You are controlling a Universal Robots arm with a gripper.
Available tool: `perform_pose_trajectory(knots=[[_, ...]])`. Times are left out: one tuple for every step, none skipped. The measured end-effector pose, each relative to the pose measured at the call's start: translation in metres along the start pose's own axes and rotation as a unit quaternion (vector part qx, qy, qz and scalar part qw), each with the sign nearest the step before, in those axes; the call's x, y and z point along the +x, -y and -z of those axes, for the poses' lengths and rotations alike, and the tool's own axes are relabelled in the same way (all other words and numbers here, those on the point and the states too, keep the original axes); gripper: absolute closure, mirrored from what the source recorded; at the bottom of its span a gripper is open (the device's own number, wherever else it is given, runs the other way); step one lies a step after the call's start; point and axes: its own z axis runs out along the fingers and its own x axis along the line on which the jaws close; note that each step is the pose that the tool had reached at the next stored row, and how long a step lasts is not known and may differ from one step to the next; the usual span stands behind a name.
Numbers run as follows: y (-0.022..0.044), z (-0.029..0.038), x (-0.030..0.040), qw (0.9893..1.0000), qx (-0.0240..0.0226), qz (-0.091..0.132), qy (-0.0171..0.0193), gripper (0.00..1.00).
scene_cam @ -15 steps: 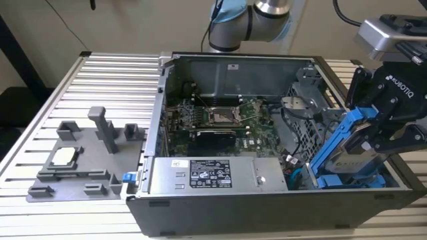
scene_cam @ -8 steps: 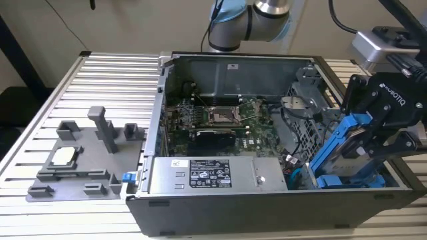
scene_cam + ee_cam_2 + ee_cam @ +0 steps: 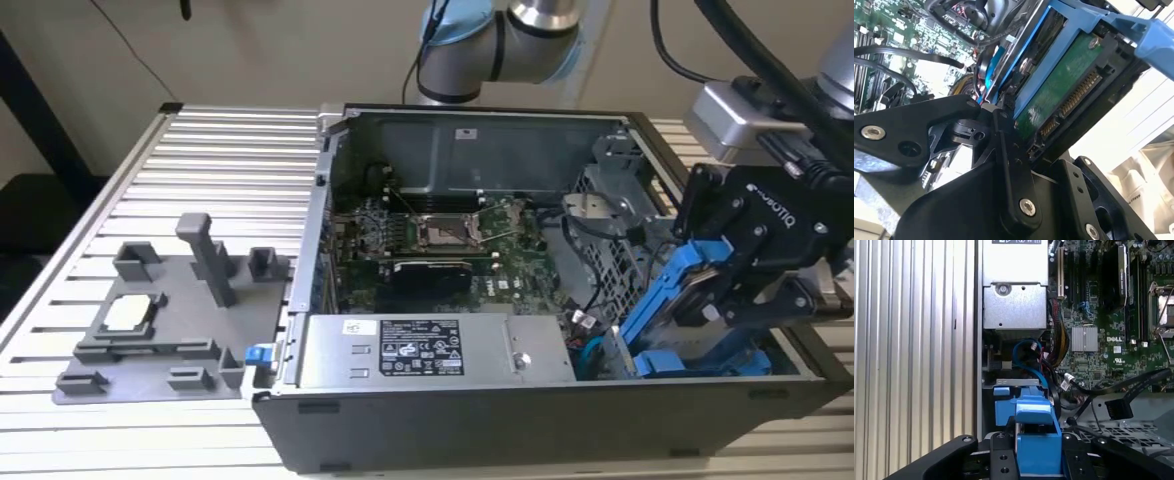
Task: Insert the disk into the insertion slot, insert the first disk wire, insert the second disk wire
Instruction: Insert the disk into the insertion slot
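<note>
Computer case [image 3: 441, 425] sat on table [image 3: 227, 160], fixture tray [image 3: 147, 340] to the exterior view's left, motherboard [image 3: 441, 225] inside, the disk [image 3: 674, 295] tilted at the opposite end.

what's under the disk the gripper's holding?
Another blue carrier lies in the case corner below the disk. Anything directly beneath is covered by the disk and the gripper.

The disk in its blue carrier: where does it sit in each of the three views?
Exterior view: the disk hangs tilted in the tool over the end of the case at the exterior view's right.
Second wrist view: close up, its green board faces the camera, blue frame around it.
First wrist view: its blue carrier end, clamped in the tool.
Shared landmark: the motherboard.
</note>
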Motion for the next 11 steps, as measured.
perform_pose_trajectory(knots=[[0.0001,-0.0007,0.0000,1.0000,0.0000,0.000,0.0000,0.67],[0.0001,-0.0010,0.0000,1.0000,-0.0001,0.000,-0.0001,0.67],[0.0001,-0.0010,0.0000,1.0000,-0.0001,0.001,-0.0002,0.67],[0.0001,-0.0010,0.0000,1.0000,-0.0001,0.001,-0.0002,0.67],[0.0001,-0.0010,0.0000,1.0000,-0.0001,0.001,-0.0003,0.67],[0.0001,-0.0011,0.0000,1.0000,-0.0001,0.002,-0.0002,0.67],[0.0001,-0.0011,0.0000,1.0000,-0.0001,0.002,-0.0002,0.67],[0.0001,-0.0011,0.0000,1.0000,-0.0001,0.002,-0.0002,0.67],[0.0001,-0.0011,0.0000,1.0000,-0.0001,0.002,-0.0002,0.67],[0.0001,-0.0011,0.0000,1.0000,-0.0003,0.002,-0.0003,0.67],[0.0000,-0.0011,0.0001,1.0000,-0.0003,0.003,-0.0004,0.67]])
